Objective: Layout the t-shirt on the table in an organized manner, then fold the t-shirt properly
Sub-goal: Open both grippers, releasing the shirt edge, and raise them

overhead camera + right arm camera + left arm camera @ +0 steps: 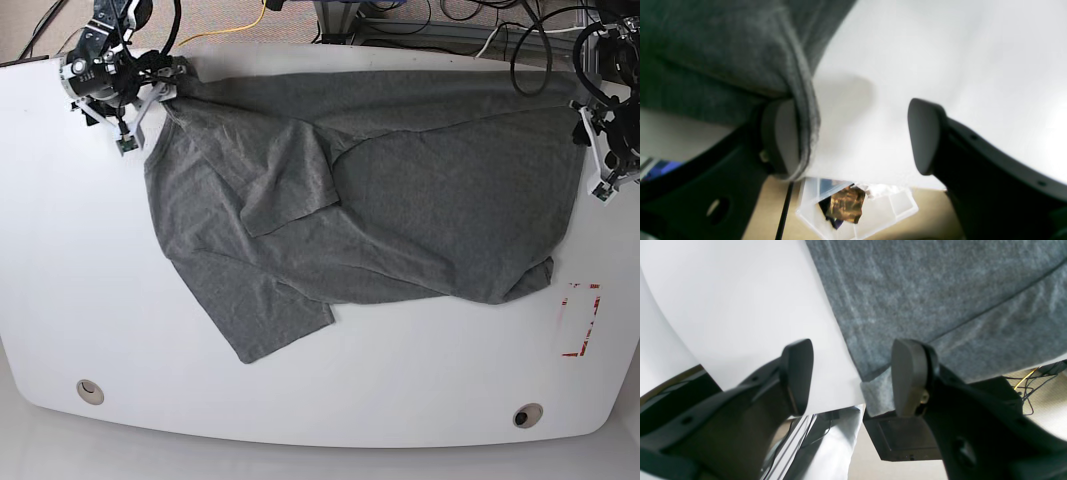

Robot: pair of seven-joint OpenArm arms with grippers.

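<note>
The left gripper (853, 376) has its jaws partly open, straddling the corner of the shirt (940, 300) where the cloth hangs over the table (740, 300) edge; one finger (907, 376) lies over the grey cloth, the other over bare white, and nothing is pinched. The right gripper (853, 136) is also parted: its inner finger (780, 136) sits against a hemmed edge of the shirt draped over it, but the far finger is well clear, so no grip is shown.

To do this laying-out step well, each gripper should probably close on one layer at the hem, then pull outward together so the folded-over sleeve near the middle opens flat.

In the base view the right gripper (135, 95) works at about 10 o'clock, the left gripper (603, 150) at about 2 o'clock, both arms reaching in from the far edge. The shirt (400, 200) lies crumpled across the table (60, 300), towards 12 o'clock.
</note>
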